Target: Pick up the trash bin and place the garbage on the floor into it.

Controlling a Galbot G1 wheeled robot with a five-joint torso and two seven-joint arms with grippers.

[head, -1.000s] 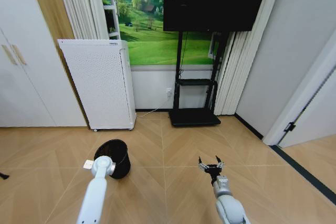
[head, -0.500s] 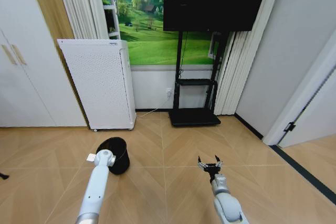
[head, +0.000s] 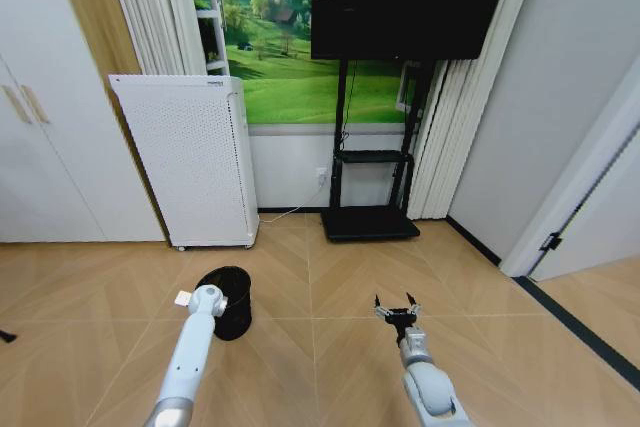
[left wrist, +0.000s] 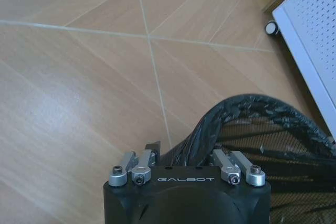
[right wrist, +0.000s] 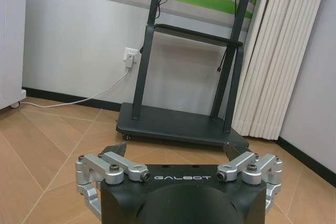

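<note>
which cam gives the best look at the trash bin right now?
Head view: the whole trash bin stands on the floor before the white appliance, with the left gripper at its rim. The left wrist view shows just part of its rim and mesh, close up. The right wrist view faces the TV stand instead.

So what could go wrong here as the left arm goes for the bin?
The left gripper sits astride the bin's thin, wrinkled rim, so a shallow grip might slip. The light mesh bin could tip or slide if nudged. The white appliance stands farther back, leaving open floor between.
</note>
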